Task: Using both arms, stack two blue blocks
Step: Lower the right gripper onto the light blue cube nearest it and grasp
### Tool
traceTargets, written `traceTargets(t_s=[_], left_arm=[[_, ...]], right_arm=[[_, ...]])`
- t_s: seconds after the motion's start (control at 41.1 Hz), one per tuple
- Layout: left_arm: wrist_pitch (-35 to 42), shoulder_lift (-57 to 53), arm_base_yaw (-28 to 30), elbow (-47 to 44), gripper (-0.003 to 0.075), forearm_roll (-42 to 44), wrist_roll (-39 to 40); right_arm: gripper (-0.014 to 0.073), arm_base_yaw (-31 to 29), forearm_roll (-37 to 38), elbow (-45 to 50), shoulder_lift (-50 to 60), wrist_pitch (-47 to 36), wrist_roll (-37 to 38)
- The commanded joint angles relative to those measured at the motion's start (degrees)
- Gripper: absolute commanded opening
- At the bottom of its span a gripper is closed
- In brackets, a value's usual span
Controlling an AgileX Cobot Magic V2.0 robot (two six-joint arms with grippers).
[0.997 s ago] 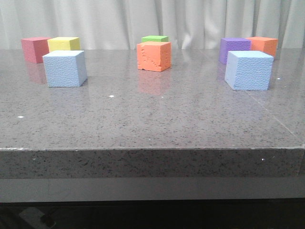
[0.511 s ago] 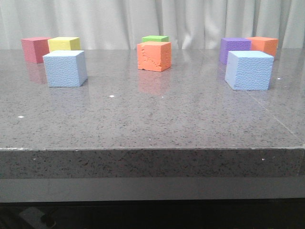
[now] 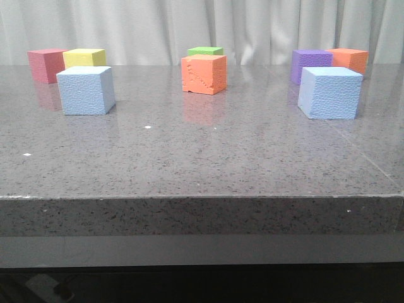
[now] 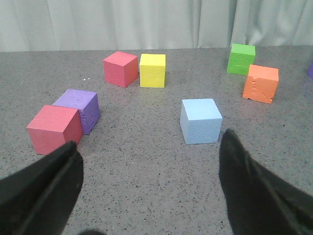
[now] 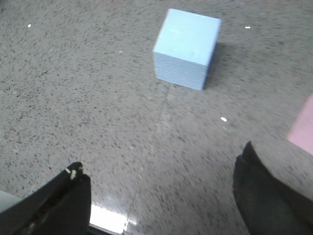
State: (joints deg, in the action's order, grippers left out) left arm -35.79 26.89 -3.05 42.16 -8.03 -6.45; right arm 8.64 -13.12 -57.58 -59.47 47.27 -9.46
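Observation:
Two pale blue blocks stand apart on the grey table. In the front view the left blue block (image 3: 86, 90) is at the left and the right blue block (image 3: 329, 93) is at the right. Neither gripper shows in the front view. In the left wrist view my left gripper (image 4: 149, 138) is open and empty, with the left block (image 4: 200, 121) a short way ahead of it, nearer one finger. In the right wrist view my right gripper (image 5: 161, 157) is open and empty, with the right block (image 5: 186, 49) well ahead of it.
At the back stand a red cube (image 3: 45, 65), a yellow cube (image 3: 84, 58), a green cube (image 3: 205, 51), an orange cube (image 3: 204, 74), a purple cube (image 3: 310, 65) and another orange cube (image 3: 348, 60). A red cube (image 4: 55, 128) and a purple cube (image 4: 79, 108) sit near my left gripper.

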Motion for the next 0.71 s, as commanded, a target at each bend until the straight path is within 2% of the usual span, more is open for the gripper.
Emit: traceTargets(t_s=[0.0, 0.097, 0.195, 0.316, 0.681], left_arm=[[4.16, 0.62, 0.02, 1.93, 0.0565, -0.31, 0.44], [4.16, 0.62, 0.02, 1.93, 0.0565, -0.31, 0.44], [4.16, 0.62, 0.02, 1.93, 0.0565, -0.31, 0.44], [4.16, 0.62, 0.02, 1.93, 0.0565, -0.31, 0.44], [4.16, 0.62, 0.02, 1.93, 0.0565, -0.31, 0.44]], right_arm=[[0.0604, 2.29, 0.1, -6.31, -5.74, -1.0, -0.41], [0.0604, 3.62, 3.43, -12.04, -12.47, 1.52, 4.18], [0.0604, 4.07, 10.18, -18.2, -18.65, 3.91, 12.75], [0.0604, 4.0, 14.14, -23.99, -25.27, 5.42, 19.68], [0.0604, 3.9, 13.12, -36.5, -39.42, 5.93, 23.57]])
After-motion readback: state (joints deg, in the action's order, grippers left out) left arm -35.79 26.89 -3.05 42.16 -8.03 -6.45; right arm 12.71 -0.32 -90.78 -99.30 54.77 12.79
